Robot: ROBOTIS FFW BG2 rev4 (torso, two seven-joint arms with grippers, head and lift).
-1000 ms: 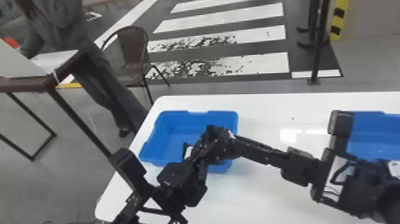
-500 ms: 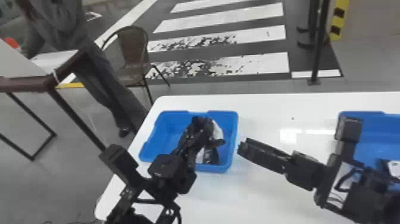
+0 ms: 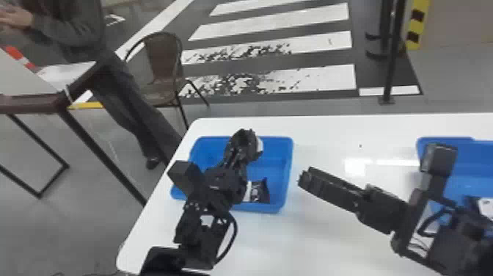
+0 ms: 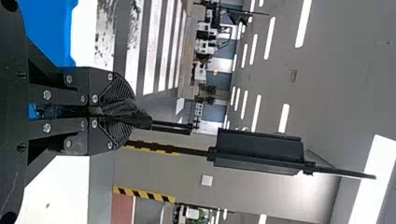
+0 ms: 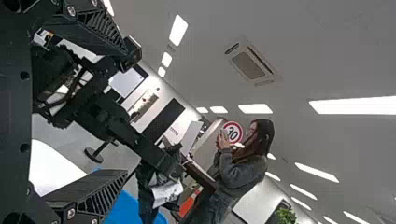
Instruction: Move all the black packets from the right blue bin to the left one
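The left end effector (image 3: 237,148) pinches a black packet (image 5: 164,192) over the left blue bin (image 3: 279,163); the right end effector (image 3: 305,178) gapes wide, empty

Left bin (image 3: 280,169) and right bin (image 3: 473,158): blue. Desk (image 3: 330,242): white. Left pincer (image 3: 244,141) and right pincer (image 3: 304,178): black. Packet (image 3: 261,191): black with white. Floor stripes (image 3: 319,75): white on dark grey (two flecked black). Marker strip (image 3: 417,25): yellow with black blocks
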